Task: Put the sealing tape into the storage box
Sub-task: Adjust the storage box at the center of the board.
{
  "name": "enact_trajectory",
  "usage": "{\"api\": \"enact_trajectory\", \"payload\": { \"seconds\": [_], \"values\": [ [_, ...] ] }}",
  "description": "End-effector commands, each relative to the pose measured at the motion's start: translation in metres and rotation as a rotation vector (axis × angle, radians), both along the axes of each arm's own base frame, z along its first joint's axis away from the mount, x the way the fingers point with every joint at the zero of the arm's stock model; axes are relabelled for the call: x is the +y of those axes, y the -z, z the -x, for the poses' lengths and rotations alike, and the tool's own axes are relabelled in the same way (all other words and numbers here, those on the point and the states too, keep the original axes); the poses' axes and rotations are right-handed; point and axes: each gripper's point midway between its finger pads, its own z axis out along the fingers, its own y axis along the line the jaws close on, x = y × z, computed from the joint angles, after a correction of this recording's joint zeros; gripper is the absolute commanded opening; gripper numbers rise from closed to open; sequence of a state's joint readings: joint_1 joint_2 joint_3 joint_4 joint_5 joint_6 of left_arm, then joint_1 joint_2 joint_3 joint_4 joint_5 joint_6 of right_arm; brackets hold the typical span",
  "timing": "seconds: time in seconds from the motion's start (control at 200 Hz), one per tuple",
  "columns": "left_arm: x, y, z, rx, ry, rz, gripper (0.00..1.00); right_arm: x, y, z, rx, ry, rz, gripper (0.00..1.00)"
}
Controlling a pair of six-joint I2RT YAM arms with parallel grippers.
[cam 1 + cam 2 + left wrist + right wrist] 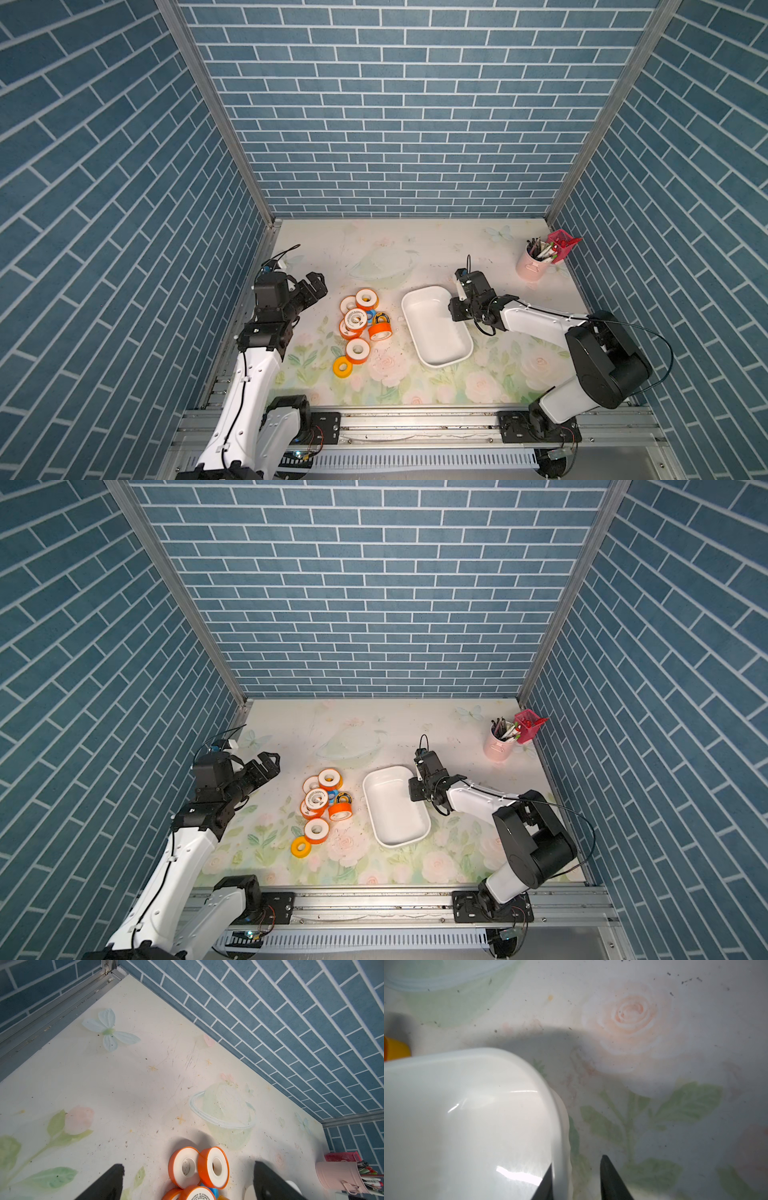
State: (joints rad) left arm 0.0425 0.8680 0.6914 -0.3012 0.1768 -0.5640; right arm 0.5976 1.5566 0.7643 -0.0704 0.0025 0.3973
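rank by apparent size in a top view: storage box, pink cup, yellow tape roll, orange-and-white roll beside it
1. storage box
2. pink cup
3. orange-and-white tape roll
4. yellow tape roll
Cup over roll is close; the cup stands farther back.

The storage box (436, 336) is glossy white. The sealing tape rolls (356, 319) have orange shells and white faces; one roll (342, 366) is yellow. The table (436, 249) is cream, printed with pink roses and green leaves. The walls (395, 124) carry a blue brick pattern with white joints. The cup (528, 267) is pink
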Motion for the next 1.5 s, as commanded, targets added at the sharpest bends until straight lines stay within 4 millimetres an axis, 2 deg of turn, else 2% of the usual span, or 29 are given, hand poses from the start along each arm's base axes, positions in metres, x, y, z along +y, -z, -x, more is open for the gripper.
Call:
{"api": "enact_trajectory", "payload": {
  "seconds": [0.0, 0.265, 0.455, 0.7, 0.98, 1.215, 1.375, 1.495],
  "values": [
    [0.002, 0.0, 0.002, 0.013, -0.004, -0.023, 1.0, -0.004, 0.005, 0.001, 0.011, 0.066, -0.011, 0.25],
    [0.005, 0.003, 0.003, 0.02, -0.017, -0.028, 1.0, -0.004, 0.003, 0.0, 0.012, 0.142, -0.074, 0.08],
    [0.004, 0.003, 0.003, 0.023, -0.015, -0.025, 1.0, -0.002, 0.0, 0.0, 0.025, 0.193, -0.121, 0.04],
    [0.003, 0.006, 0.003, 0.031, -0.012, -0.021, 1.0, 0.001, -0.005, -0.002, 0.03, 0.204, -0.124, 0.04],
    [0.002, 0.008, 0.002, 0.036, -0.006, -0.016, 1.0, 0.009, -0.016, 0.0, 0.026, 0.19, -0.16, 0.21],
    [0.0, 0.01, 0.003, 0.042, 0.004, -0.01, 1.0, 0.016, -0.027, 0.002, 0.023, 0.174, -0.198, 0.28],
    [-0.01, 0.013, 0.002, 0.038, 0.037, 0.002, 1.0, 0.014, -0.05, 0.003, -0.024, 0.16, -0.214, 0.44],
    [-0.026, 0.016, 0.001, 0.054, 0.07, -0.035, 1.0, 0.001, -0.076, 0.002, -0.118, 0.158, -0.186, 0.55]
  ]
}}
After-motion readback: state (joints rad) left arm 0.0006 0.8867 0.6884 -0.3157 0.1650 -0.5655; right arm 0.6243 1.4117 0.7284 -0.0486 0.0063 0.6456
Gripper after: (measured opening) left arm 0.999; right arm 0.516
